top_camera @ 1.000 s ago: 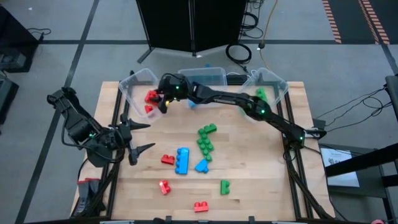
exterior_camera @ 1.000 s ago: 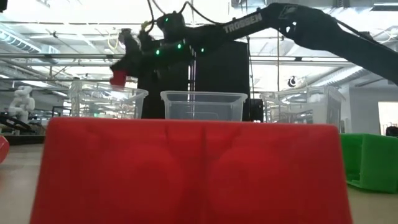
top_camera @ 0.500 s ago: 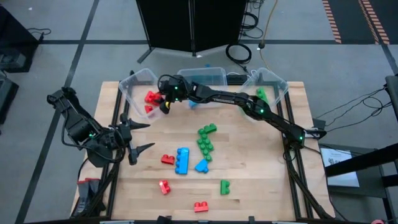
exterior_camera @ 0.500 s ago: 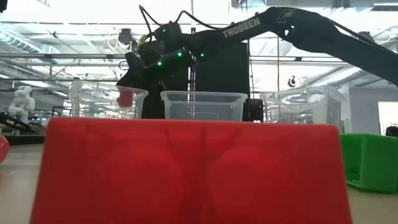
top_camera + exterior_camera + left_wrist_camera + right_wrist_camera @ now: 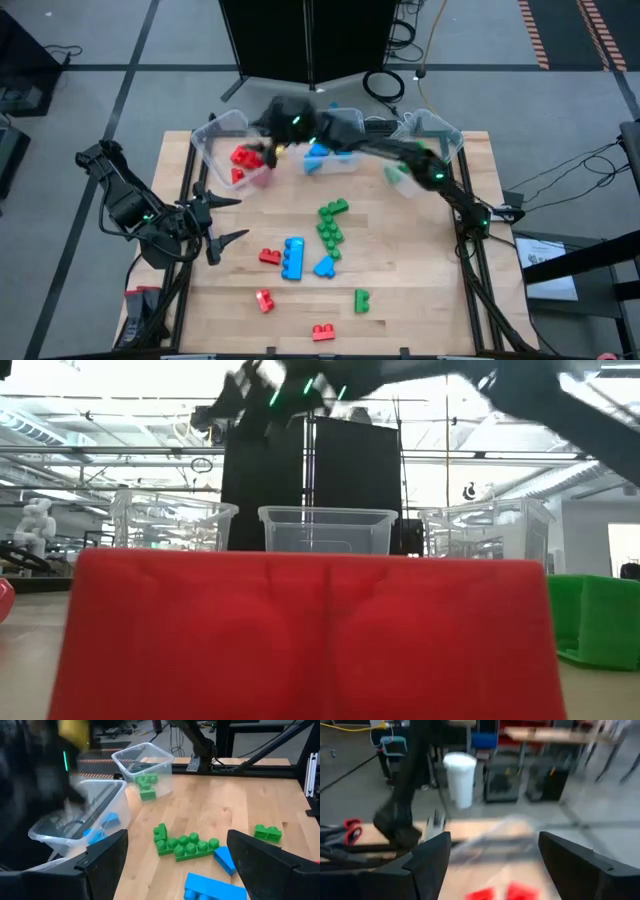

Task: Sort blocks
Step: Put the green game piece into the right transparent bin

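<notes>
My right gripper [image 5: 492, 855] is open and empty, high above the left clear bin [image 5: 215, 135] at the table's far side; it is blurred in the high view [image 5: 265, 148]. Red blocks [image 5: 242, 158] lie in that bin and show under the fingers [image 5: 522, 891]. Blue blocks [image 5: 318, 154] lie in the middle bin, green ones [image 5: 420, 150] in the right bin. Green [image 5: 330, 224], blue [image 5: 292, 258] and red [image 5: 268, 256] blocks lie loose on the table. My left gripper [image 5: 225, 220] is open and empty at the table's left side.
More loose blocks lie toward the near edge: red [image 5: 264, 300], red [image 5: 322, 332], green [image 5: 361, 299] and a small blue one [image 5: 323, 267]. A red block [image 5: 300, 635] fills the low view close to the camera. The right arm spans the far half of the table.
My right gripper carried a red block over the left bin; the block has gone down into the bin and stays there. The gripper has since risen quickly, well above the bins.
</notes>
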`<move>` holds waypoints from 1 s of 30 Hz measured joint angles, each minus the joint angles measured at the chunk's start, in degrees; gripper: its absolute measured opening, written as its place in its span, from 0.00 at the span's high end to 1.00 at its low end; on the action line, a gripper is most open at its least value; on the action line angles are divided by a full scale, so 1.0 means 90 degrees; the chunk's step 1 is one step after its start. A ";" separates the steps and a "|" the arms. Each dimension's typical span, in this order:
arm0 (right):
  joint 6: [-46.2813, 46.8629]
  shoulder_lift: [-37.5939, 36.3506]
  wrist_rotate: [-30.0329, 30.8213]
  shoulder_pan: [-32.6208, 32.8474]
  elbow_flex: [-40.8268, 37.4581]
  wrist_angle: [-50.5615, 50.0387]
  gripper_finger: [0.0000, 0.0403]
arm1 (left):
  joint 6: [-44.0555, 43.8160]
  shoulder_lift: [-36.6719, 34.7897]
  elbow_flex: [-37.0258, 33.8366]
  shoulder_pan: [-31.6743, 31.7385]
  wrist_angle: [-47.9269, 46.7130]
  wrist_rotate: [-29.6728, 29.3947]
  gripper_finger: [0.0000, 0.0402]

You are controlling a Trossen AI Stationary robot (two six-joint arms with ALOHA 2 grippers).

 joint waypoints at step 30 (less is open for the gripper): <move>-0.1142 -0.3157 0.2041 0.1992 -0.3316 -0.6692 0.29 | -0.0676 0.0008 -0.0318 0.0495 -0.0269 0.0897 0.16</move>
